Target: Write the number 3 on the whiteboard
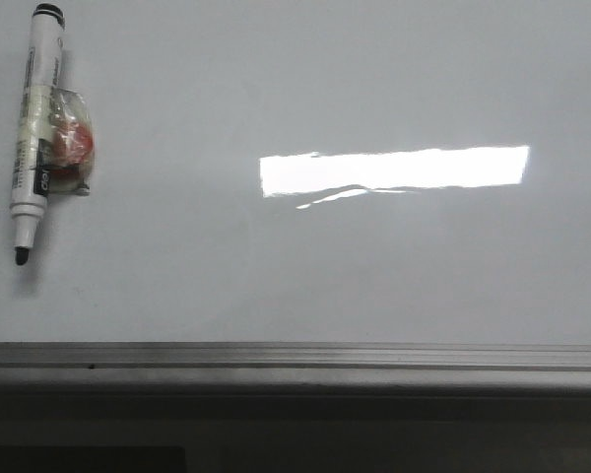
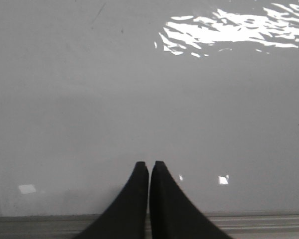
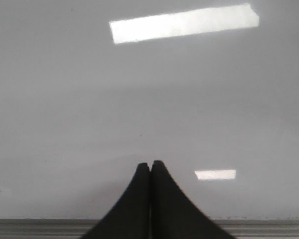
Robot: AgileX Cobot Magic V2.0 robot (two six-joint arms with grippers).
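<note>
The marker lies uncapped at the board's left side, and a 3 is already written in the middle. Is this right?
Not quite. The marker does lie uncapped at the left of the whiteboard, but no 3 is written: the front view shows the middle bare apart from a light glare.

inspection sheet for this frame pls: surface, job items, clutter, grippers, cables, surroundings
Surface: whiteboard lies flat, glossy, unmarked; a bright rectangular glare near its middle; grey frame strip along the near edge.
Job's things: no digit 3 drawn yet; uncapped marker lies at the far left of the board, tip pointing toward the near edge.
Clutter: a small clear-wrapped red and white bundle taped against the marker's side.
Grippers: left gripper and right gripper both empty, jaws together, over the board's near edge; neither shows in the front view.
Cables: nothing seen.
Surroundings: dark area below the frame strip, no detail visible.
</note>
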